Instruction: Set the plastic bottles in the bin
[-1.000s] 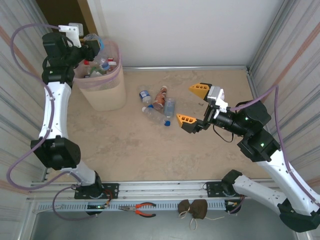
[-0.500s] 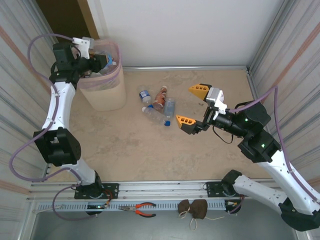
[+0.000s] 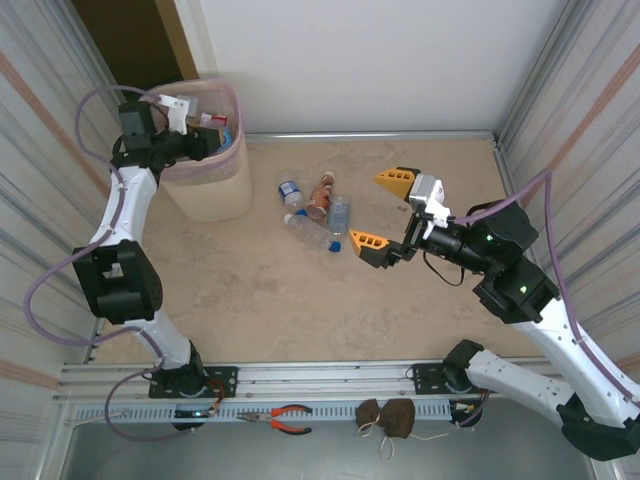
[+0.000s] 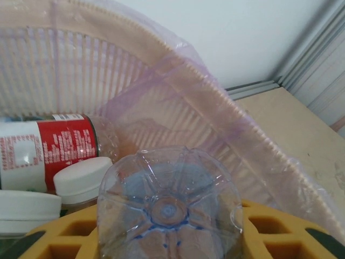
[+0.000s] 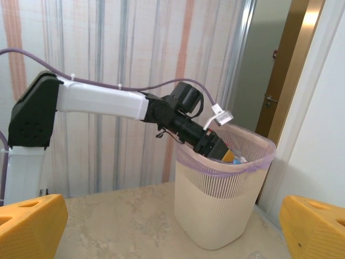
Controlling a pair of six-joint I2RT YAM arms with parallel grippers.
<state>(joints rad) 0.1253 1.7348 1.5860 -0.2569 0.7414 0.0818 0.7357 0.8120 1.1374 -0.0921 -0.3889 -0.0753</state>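
Between the yellow fingers [image 4: 280,233] of the left gripper [image 5: 218,148] sits a clear bottle [image 4: 169,205], its base toward the wrist camera and the fingers clamped on its sides. Just past those fingertips lie a red-labelled bottle [image 4: 51,148] and a white cap [image 4: 82,178], already down in the bin [image 3: 212,195]. Its ribbed wall and pink bag [image 4: 226,124] rise close beyond them — so the held bottle is inside the bin's mouth, not yet let go.

The risk, as I judge it, lies in the release and the way out. The bottles beneath the fingers look heaped fairly high. A light, empty bottle dropped on them could bounce or roll toward the rim and tip over it. The loose bag fold lies near the fingers too — opening wide or pulling back at a slant could catch the film, dragging the bag or rocking the bin.

Well apart from this, the right gripper [image 3: 382,211] hangs with its fingers spread wide and empty. Just ahead of its fingertips a cluster of bottles [image 3: 316,212] lies on the table [image 3: 250,300], several of them touching. Closing on one could set its neighbours rolling.
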